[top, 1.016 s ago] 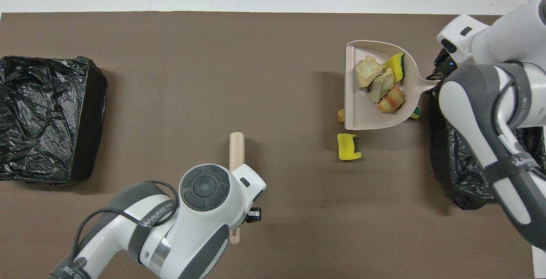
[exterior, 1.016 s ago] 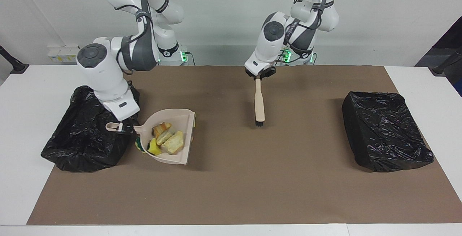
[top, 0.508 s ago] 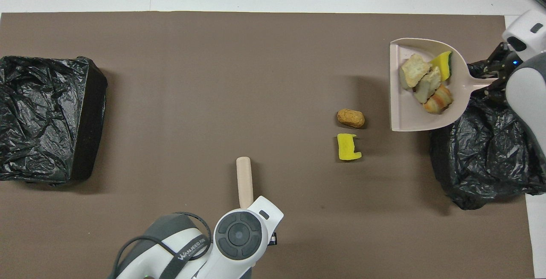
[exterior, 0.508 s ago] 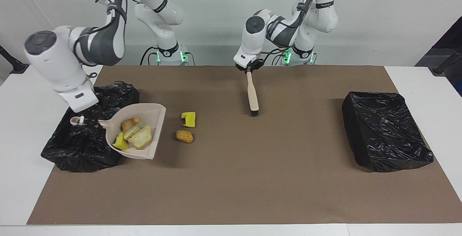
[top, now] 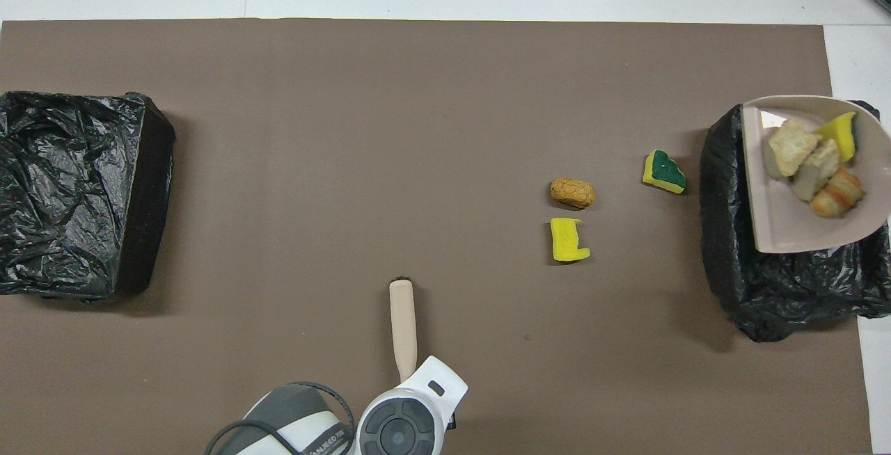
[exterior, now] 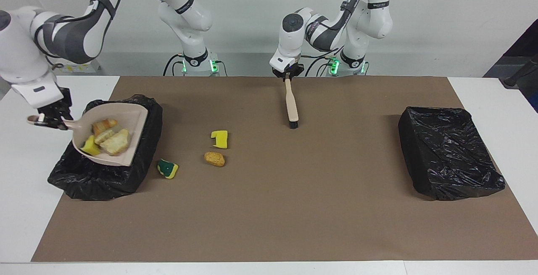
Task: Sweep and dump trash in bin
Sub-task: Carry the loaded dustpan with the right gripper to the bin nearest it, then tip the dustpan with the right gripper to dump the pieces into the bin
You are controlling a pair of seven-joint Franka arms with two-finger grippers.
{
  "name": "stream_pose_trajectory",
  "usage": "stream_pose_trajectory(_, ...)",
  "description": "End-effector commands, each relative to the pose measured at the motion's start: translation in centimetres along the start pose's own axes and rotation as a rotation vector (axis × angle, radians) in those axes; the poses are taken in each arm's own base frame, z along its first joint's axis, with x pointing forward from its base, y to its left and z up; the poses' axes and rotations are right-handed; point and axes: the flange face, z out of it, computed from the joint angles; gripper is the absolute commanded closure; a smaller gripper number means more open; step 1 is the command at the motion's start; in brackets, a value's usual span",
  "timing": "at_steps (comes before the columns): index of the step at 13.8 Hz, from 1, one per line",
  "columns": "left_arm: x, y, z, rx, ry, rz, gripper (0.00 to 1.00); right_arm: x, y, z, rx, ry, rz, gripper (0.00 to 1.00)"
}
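Dustpan [exterior: 126, 128] shifted over bin [exterior: 105, 174], uncovering green sponge [exterior: 167, 168]; handle cropped overhead.

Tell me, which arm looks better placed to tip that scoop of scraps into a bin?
The right arm, I'd say. Its right gripper is shut on the handle of the dustpan, which hangs loaded right over the black bin. The left gripper holds the brush mid-table.

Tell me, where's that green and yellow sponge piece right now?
The green and yellow sponge piece lies on the brown mat beside the black bin at the right arm's end, with the brown lump its nearest neighbour.
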Motion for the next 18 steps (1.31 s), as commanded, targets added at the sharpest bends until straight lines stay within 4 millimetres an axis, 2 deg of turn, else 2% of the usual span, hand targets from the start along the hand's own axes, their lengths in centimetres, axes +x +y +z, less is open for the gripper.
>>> stream_pose_trajectory(1,-1.1,-0.5,0.7,-0.012,0.003,-0.007,1.0,-1.4,-1.7,-0.1,0.049,-0.126,-0.067,1.0)
stream_pose_trajectory(4,-1.1,-0.4,0.9,-0.014,0.003,0.0,1.0,-1.0,-1.5,-0.1,0.068,-0.275,-0.059,1.0)
stream_pose_trajectory(5,-1.0,-0.5,0.9,-0.017,0.003,0.005,1.0,-0.1,-1.5,-0.2,0.066,-0.311,-0.029,1.0)
stream_pose_trajectory(7,-1.0,-0.4,1.0,-0.015,0.002,0.015,1.0,3.2,-2.4,-0.1,0.078,-0.411,0.003,1.0)
stream_pose_trajectory(9,-0.8,-0.5,1.0,-0.017,-0.001,0.029,1.0,7.6,-3.2,-0.3,0.068,-0.496,0.03,1.0)
stream_pose_trajectory(10,-0.5,-0.6,0.9,-0.021,-0.001,0.032,1.0,8.3,-3.5,-0.4,0.076,-0.531,0.028,1.0)
stream_pose_trajectory(13,-0.3,-0.6,1.1,-0.019,-0.007,0.032,1.0,7.1,-3.8,-1.2,0.087,-0.619,0.009,1.0)
stream_pose_trajectory(18,-0.2,-0.6,1.1,-0.026,-0.001,0.028,1.0,4.5,-6.2,-2.8,0.127,-0.631,0.033,1.0)
